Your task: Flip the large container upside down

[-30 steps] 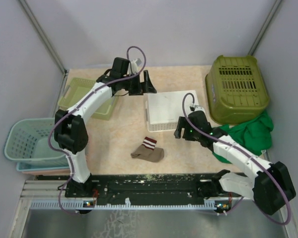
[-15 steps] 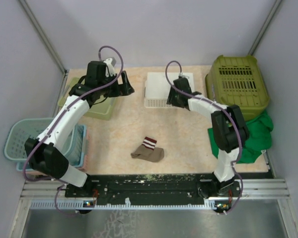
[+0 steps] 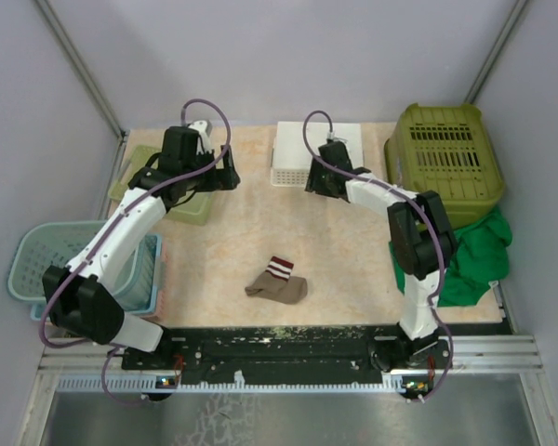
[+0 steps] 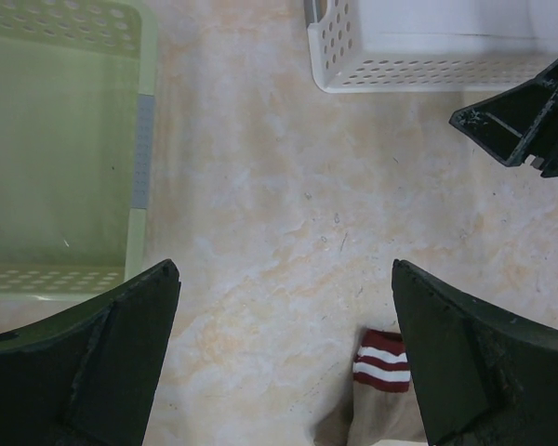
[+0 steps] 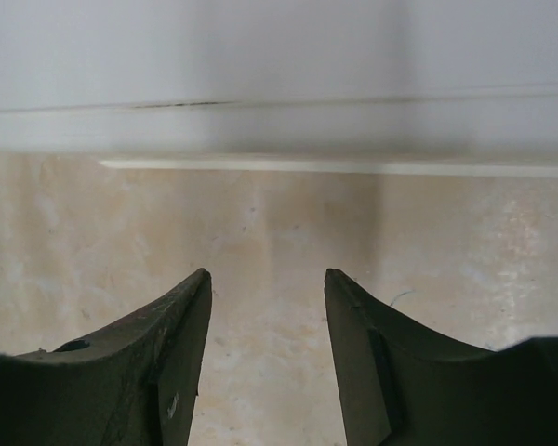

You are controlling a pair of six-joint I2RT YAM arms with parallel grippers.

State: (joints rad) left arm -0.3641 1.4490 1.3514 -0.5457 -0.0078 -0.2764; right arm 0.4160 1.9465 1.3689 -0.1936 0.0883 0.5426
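Observation:
The large container [image 3: 316, 153] is a white perforated box at the back middle of the table, with its flat white face up. Its holed side wall [image 4: 428, 70] shows in the left wrist view, and its white wall and rim [image 5: 288, 130] fill the top of the right wrist view. My right gripper [image 3: 318, 181] [image 5: 265, 274] hovers just in front of it, open about halfway, with only bare table between the fingers. My left gripper [image 3: 225, 177] [image 4: 284, 269] is wide open over bare table, left of the container and apart from it.
A pale green tray [image 3: 158, 181] [image 4: 65, 149] lies at the back left. An olive slatted basket [image 3: 444, 165] sits bottom-up at the back right, above a green cloth [image 3: 474, 255]. A striped brown sock [image 3: 277, 282] [image 4: 381, 362] lies mid-table. Blue baskets [image 3: 51, 269] stand left.
The white container has gone from mid-table to the back edge. My right arm has stretched back after it and its jaws have narrowed. My left gripper has swung left, away from the container.

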